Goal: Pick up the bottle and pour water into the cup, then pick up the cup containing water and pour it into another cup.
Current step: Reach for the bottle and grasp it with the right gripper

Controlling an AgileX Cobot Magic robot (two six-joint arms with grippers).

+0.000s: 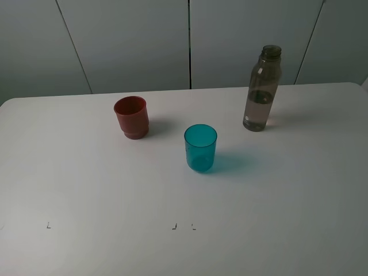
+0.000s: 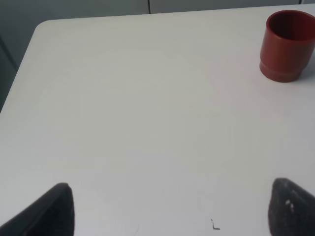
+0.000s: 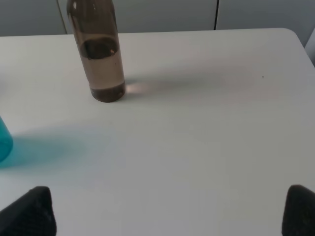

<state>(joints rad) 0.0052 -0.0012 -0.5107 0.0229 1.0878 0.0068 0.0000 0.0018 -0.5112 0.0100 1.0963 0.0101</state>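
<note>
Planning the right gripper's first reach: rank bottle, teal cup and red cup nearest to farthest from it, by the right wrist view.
1-2. Smoky bottle ahead, teal cup to one side: too close to call.
3. Red-brown cup: outside that view, leftmost overhead, farthest.

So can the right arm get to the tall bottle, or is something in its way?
Probably yes. The bottle stands upright ahead of the open right gripper, with only bare table between them; the teal cup sits off to one side.

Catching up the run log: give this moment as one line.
bottle: upright, untouched; teal cup: untouched; red cup: untouched; left gripper: open; right gripper: open
</note>
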